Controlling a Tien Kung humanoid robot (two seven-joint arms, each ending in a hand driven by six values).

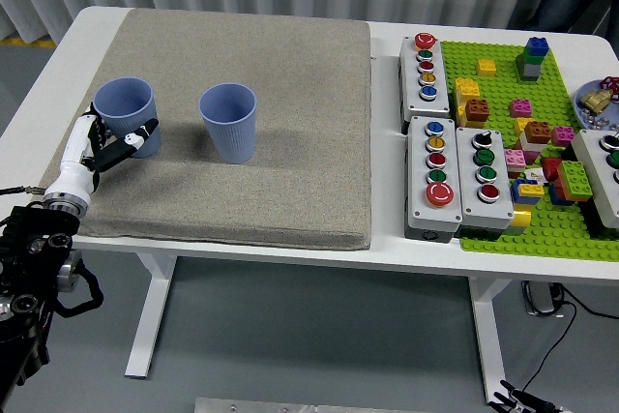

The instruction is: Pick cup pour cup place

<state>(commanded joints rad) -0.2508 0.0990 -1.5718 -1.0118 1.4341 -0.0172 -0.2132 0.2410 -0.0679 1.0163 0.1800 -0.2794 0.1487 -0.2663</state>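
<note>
Blue cups, 2 [126,113] [229,121], 1 beside left hand [104,150].

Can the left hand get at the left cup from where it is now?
Probably yes. The left hand sits right at the near side of the left cup, fingers spread around its base, with nothing between them. The right cup stands apart, clear of the approach.
</note>
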